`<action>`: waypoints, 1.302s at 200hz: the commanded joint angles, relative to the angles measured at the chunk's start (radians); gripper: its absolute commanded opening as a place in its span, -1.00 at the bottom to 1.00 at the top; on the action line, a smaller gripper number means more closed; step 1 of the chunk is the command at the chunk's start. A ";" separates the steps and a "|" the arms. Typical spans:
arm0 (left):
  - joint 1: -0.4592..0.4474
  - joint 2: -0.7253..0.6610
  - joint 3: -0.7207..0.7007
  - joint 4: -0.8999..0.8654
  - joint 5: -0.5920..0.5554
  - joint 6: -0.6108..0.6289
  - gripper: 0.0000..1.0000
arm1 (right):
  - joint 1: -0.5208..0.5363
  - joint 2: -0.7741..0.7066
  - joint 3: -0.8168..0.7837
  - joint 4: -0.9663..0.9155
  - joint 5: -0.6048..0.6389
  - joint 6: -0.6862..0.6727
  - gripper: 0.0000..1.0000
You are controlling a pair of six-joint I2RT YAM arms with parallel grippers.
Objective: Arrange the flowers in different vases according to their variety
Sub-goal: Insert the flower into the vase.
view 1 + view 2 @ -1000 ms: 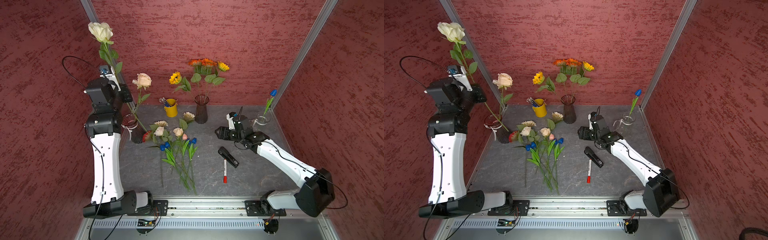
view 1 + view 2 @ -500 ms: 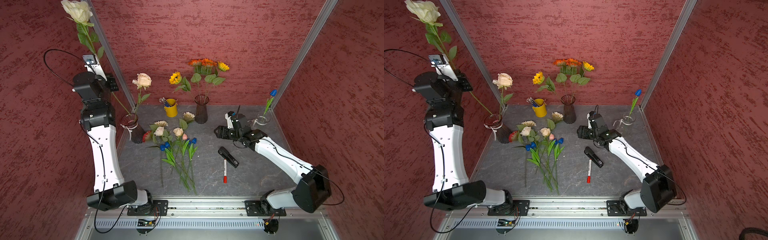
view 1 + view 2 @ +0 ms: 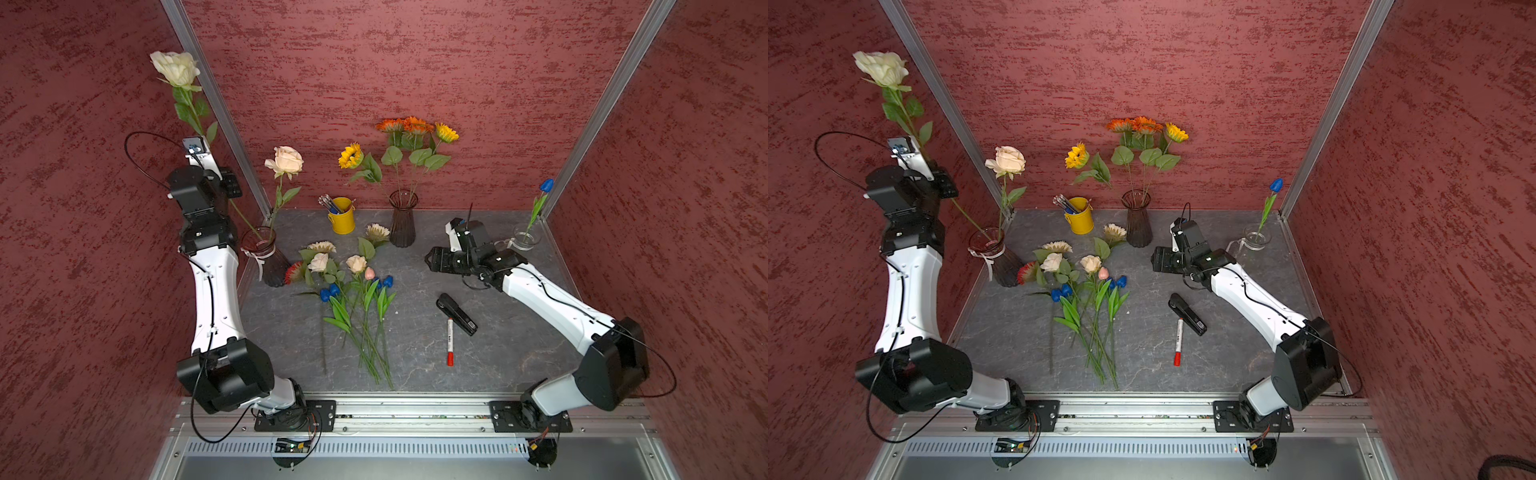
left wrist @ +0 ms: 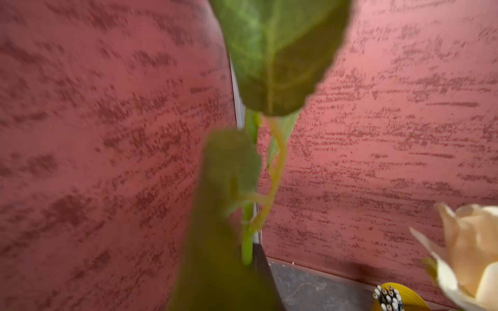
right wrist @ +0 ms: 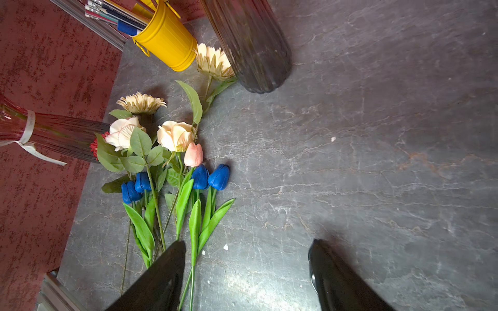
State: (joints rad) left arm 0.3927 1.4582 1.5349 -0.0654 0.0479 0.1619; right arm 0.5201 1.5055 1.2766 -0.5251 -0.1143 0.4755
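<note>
A yellow pen cup [image 3: 343, 216] stands upright; a red marker [image 3: 450, 341] lies just beside a black oblong device [image 3: 456, 314].

Walls [image 3: 415, 62] maroon, streaked darker; tabletop [image 3: 419, 357] grey with pale veins. At twelve o'clock, a yellow pen cup [image 3: 343, 218] and a smoky ribbed vase [image 3: 402, 226] with orange and yellow sunflowers [image 3: 403, 124]. At the centre, blue tulips [image 3: 328, 294] and one pink tulip [image 3: 369, 273] on green stems. At ten o'clock, a white rose [image 3: 174, 68].

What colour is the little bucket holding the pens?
Yellow pen bucket, clearest in the right wrist view.
</note>
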 commanded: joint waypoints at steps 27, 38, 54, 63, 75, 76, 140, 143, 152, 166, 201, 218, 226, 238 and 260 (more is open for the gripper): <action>-0.031 -0.017 -0.152 0.100 0.017 -0.026 -1.00 | 0.006 0.009 0.044 -0.031 0.008 -0.008 0.55; -0.055 -0.014 -0.183 0.108 0.006 -0.011 -1.00 | 0.006 0.008 0.040 -0.029 0.007 -0.005 0.55; -0.082 -0.013 -0.210 0.109 -0.008 -0.006 -1.00 | 0.005 -0.001 0.034 -0.027 0.007 -0.002 0.55; -0.090 -0.012 -0.222 0.105 -0.011 -0.018 -1.00 | 0.006 -0.007 0.027 -0.024 0.008 -0.003 0.55; -0.096 -0.013 -0.228 0.085 -0.016 -0.038 -1.00 | 0.005 -0.015 0.020 -0.023 0.011 -0.007 0.55; -0.096 -0.013 -0.228 0.080 -0.016 -0.039 -1.00 | 0.006 -0.015 0.019 -0.023 0.012 -0.007 0.55; -0.107 -0.032 -0.242 -0.063 -0.020 -0.069 -0.16 | 0.006 -0.080 -0.010 -0.027 0.042 -0.012 0.55; -0.108 -0.035 -0.239 -0.068 -0.020 -0.068 -0.04 | 0.006 -0.088 -0.015 -0.023 0.042 -0.008 0.55; -0.108 -0.044 -0.228 -0.098 -0.021 -0.074 0.29 | 0.006 -0.109 -0.028 -0.014 0.041 -0.002 0.55; -0.108 -0.075 -0.215 -0.145 -0.022 -0.080 0.51 | 0.005 -0.129 -0.045 -0.006 0.038 0.000 0.55; -0.107 -0.212 -0.272 -0.172 -0.030 -0.081 0.99 | 0.006 -0.135 -0.018 -0.041 0.032 -0.022 0.55; -0.107 -0.255 -0.277 -0.205 -0.022 -0.108 0.99 | 0.006 -0.143 -0.001 -0.057 0.039 -0.027 0.56; -0.107 -0.268 -0.268 -0.235 -0.015 -0.122 0.99 | 0.006 -0.146 0.008 -0.064 0.038 -0.027 0.56; -0.111 -0.289 -0.255 -0.290 -0.010 -0.142 0.99 | 0.006 -0.157 0.011 -0.065 0.037 -0.021 0.56; -0.127 -0.346 -0.259 -0.363 -0.012 -0.168 0.99 | 0.006 -0.176 0.000 -0.049 0.038 -0.007 0.56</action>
State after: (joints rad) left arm 0.2848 1.1500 1.2705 -0.3050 0.0250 0.0372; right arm 0.5201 1.3705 1.2503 -0.5751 -0.0994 0.4637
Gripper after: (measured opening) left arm 0.995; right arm 0.782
